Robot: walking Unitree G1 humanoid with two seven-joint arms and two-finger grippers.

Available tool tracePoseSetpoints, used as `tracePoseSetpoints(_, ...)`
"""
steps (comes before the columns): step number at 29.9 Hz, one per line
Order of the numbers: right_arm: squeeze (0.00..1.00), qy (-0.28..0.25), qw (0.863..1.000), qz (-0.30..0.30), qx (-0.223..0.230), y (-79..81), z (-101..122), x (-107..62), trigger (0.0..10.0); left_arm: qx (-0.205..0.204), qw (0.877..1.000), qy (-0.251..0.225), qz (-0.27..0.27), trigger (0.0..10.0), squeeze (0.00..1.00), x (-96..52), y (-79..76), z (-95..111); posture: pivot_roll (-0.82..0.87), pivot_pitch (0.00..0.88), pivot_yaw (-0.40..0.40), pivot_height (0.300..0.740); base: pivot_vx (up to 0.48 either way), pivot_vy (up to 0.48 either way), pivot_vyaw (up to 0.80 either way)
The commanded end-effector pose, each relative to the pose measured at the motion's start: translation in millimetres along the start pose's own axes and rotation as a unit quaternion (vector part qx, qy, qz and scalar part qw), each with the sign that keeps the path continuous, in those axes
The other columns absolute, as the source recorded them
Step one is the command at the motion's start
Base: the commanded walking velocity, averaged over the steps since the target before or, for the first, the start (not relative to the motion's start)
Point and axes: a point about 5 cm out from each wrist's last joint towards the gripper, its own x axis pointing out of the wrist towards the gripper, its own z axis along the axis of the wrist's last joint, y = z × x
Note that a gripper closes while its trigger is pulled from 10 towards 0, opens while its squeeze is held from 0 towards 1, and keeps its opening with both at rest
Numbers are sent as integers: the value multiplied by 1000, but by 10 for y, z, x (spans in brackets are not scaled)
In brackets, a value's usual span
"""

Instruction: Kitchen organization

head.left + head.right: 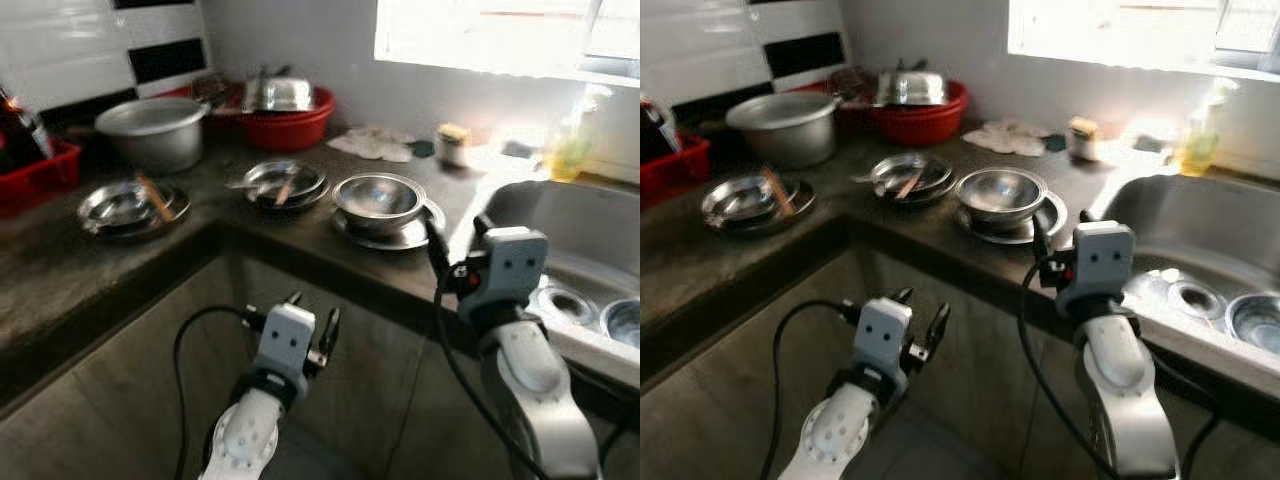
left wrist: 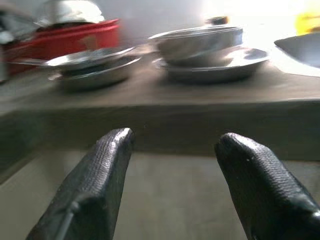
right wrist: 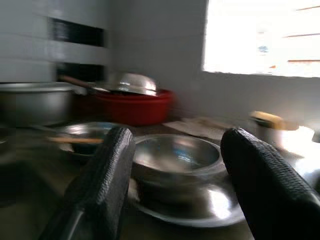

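Note:
A steel bowl (image 1: 378, 195) sits on a steel plate (image 1: 405, 236) near the counter's front edge, left of the sink (image 1: 590, 215). My right gripper (image 1: 455, 240) hovers open just in front of and right of that bowl, pointing at it; the right wrist view has the bowl (image 3: 175, 155) between the two fingers (image 3: 107, 175), not touched. My left gripper (image 1: 312, 318) is open, low in front of the counter wall, holding nothing. Further left lie stacked steel plates with a spoon (image 1: 285, 183) and more plates with a wooden stick (image 1: 130, 205).
At the back stand a big metal pot (image 1: 155, 130) and a red basin (image 1: 290, 125) with steel ware. A red crate (image 1: 35, 175) is at far left. A cloth (image 1: 375, 143), a cup (image 1: 452, 143) and a yellow bottle (image 1: 570, 145) sit under the window.

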Motion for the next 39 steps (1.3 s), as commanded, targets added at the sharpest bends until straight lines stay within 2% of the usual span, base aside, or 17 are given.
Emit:
tracePoseSetpoints(1,0,-10,1000,-1,-5,-48,62,37,10000,-12,1000,-7,1,10000,0,11,-29,36,194,0,-40,740,0,0,800)
tracePoseSetpoints(10,0,-20,1000,19,11,-59,133,141,10000,-13,1000,-6,9,10000,0,14,-10,36,196,0,-46,740,0,0,0)
tracePoseSetpoints(19,0,24,998,60,-12,-77,21,225,10000,-23,1000,-3,0,10000,0,5,-45,31,191,8,-48,740,0,0,0)
tracePoseSetpoints(22,0,46,994,98,-30,-94,-19,388,10000,-32,999,-2,-16,10000,0,-2,-92,26,186,15,-46,740,0,0,0)
tracePoseSetpoints(24,0,53,989,133,-36,-158,49,606,10000,-45,998,-8,-36,10000,0,-12,-153,52,186,21,-49,740,0,0,0)
tracePoseSetpoints(25,0,53,989,133,-36,-158,49,606,10000,-45,998,-8,-36,10000,0,-12,-153,52,186,21,-49,740,0,0,0)
tracePoseSetpoints(27,0,58,984,158,-50,-191,99,710,10000,-55,997,-10,-47,10000,0,-26,-185,67,188,29,-57,740,0,0,0)
tracePoseSetpoints(29,0,81,982,167,-35,-248,103,791,10000,-55,997,-8,-52,10000,0,-42,-206,59,189,34,-63,740,0,0,0)
tracePoseSetpoints(30,1000,90,981,168,-39,-300,106,848,10000,-56,997,-6,-52,10000,0,-52,-214,53,192,39,-69,740,0,0,0)
tracePoseSetpoints(33,1000,110,974,182,-72,-395,87,939,10000,-58,997,-2,-51,10000,0,-70,-226,40,196,44,-76,740,0,0,0)
tracePoseSetpoints(35,1000,128,971,189,-64,-412,57,951,10000,-58,997,-1,-51,10000,0,-79,-231,38,200,48,-81,740,0,0,0)
tracePoseSetpoints(36,0,141,967,202,-63,-414,33,958,10000,-59,997,0,-50,10000,0,-85,-233,37,200,48,-81,740,0,0,0)
tracePoseSetpoints(37,0,141,967,202,-63,-414,33,958,10000,-59,997,0,-50,10000,0,-85,-233,37,200,48,-81,740,0,0,0)
tracePoseSetpoints(39,0,176,955,229,-67,-437,-27,982,10000,-60,997,3,-49,10000,0,-103,-240,34,200,54,-79,740,0,0,0)
